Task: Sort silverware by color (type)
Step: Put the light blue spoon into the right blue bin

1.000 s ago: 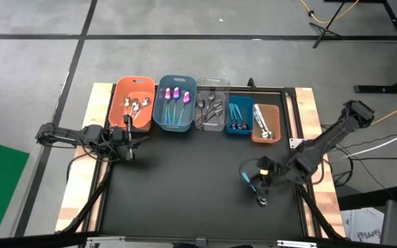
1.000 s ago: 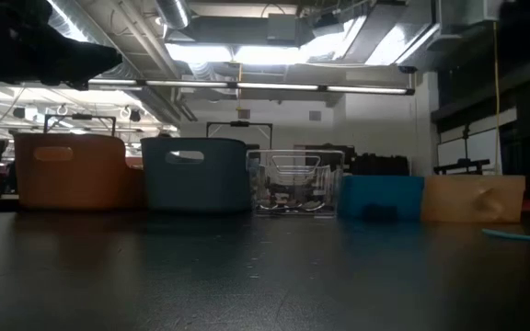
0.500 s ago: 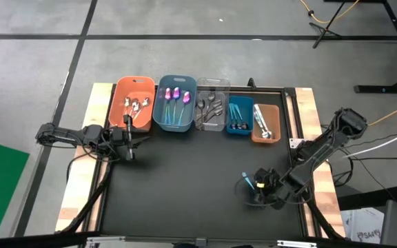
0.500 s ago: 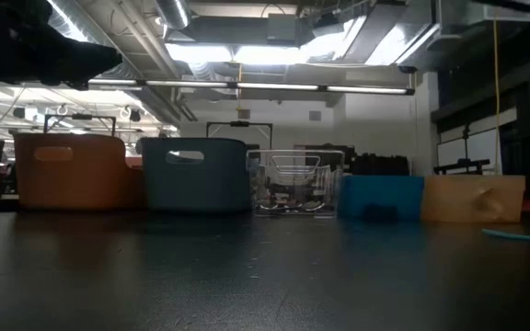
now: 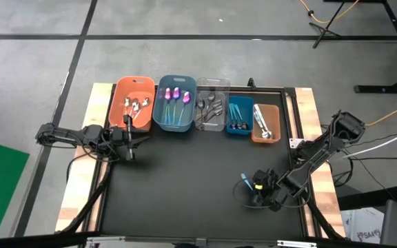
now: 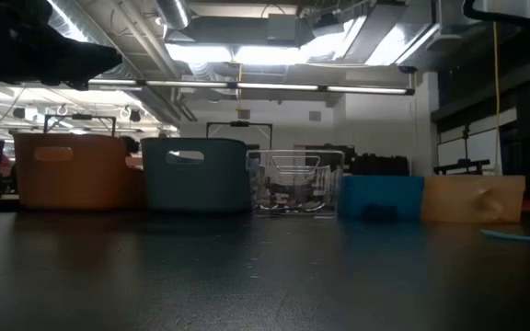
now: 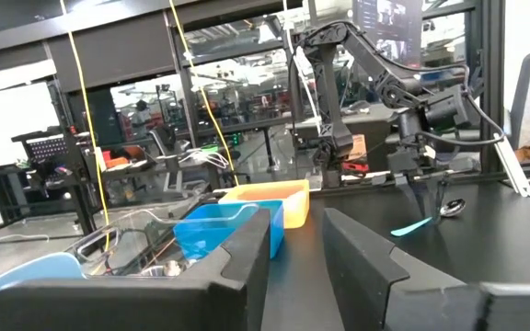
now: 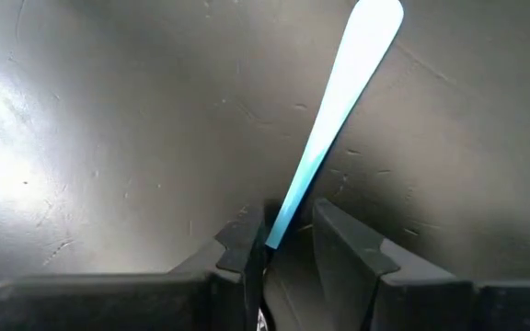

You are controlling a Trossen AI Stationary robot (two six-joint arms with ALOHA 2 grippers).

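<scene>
Sort is nearly finished, judging by the layout. High view, left to right along the far edge of the table (image 5: 185,186):
- orange bin (image 5: 133,102): small spoons, silver-handled as far as I can tell.
- grey-blue bin (image 5: 176,103): 3 purple spoons with teal handles (image 5: 176,96).
- clear bin (image 5: 212,107): dark/silver spoons.
- blue bin (image 5: 240,115): blue-handled pieces.
- brown bin (image 5: 266,122): shiny silver pieces.

Left on the open mat: 1 blue-handled spoon (image 8: 334,110), near the front right corner, well apart from the bins. Likely destination is the blue bin. No other loose silverware seen on the mat.

Left gripper (image 5: 126,134): parked at the left edge, just in front of the orange bin. Left wrist view shows its fingers (image 7: 247,248) spread with a clear gap and nothing between them.

Right gripper (image 8: 283,241): low over the mat at the front right, at the last spoon. Right wrist view shows the 2 fingers (image 8: 343,237) straddling the lower end of the teal handle, 1 finger against it, a narrow gap at the other. Handle tip points away from the gripper. Judgement: closing for the pick, pinch not yet firm. Spoon bowl is hidden under the gripper.
</scene>
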